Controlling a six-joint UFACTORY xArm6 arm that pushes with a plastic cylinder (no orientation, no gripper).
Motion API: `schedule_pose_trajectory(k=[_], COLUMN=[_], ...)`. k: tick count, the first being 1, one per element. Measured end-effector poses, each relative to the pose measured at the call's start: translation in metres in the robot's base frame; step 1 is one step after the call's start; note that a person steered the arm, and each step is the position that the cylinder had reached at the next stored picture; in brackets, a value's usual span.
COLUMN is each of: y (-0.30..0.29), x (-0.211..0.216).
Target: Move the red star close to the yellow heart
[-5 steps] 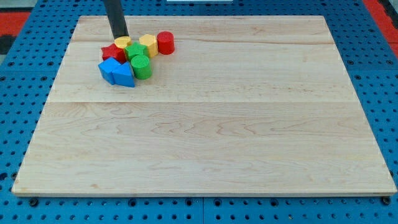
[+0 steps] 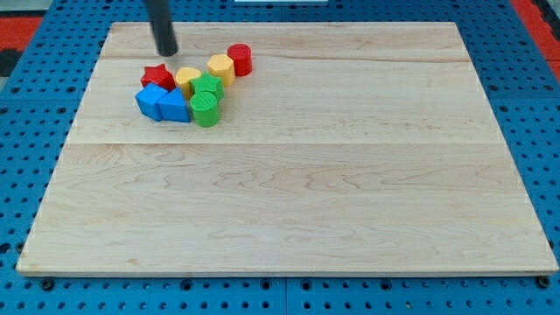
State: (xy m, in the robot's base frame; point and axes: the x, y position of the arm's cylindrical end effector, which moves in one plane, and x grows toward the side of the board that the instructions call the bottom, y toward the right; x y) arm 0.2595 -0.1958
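Note:
The red star (image 2: 158,76) lies near the board's top left, touching the yellow heart (image 2: 186,79) on its right. My tip (image 2: 166,52) is just above the red star, toward the view's top, a little apart from both. Two blue blocks (image 2: 163,103) sit right below the star.
A green block (image 2: 209,87) and a green cylinder (image 2: 206,110) sit right of the heart. A yellow hexagonal block (image 2: 220,67) and a red cylinder (image 2: 240,59) lie further to the view's right. The wooden board (image 2: 289,175) rests on a blue pegboard.
The tip has drawn back slightly toward the view's top. The cluster has shifted: the yellow heart slid down beside the red star, and the green blocks and the blue blocks moved a little.

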Motion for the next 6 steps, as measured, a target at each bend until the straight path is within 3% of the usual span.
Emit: schedule_pose_trajectory(k=[1,2,3,5,6], y=[-0.049,-0.024,0.008,-0.004,0.048], x=[0.025,0.088,0.084,0.061,0.073])
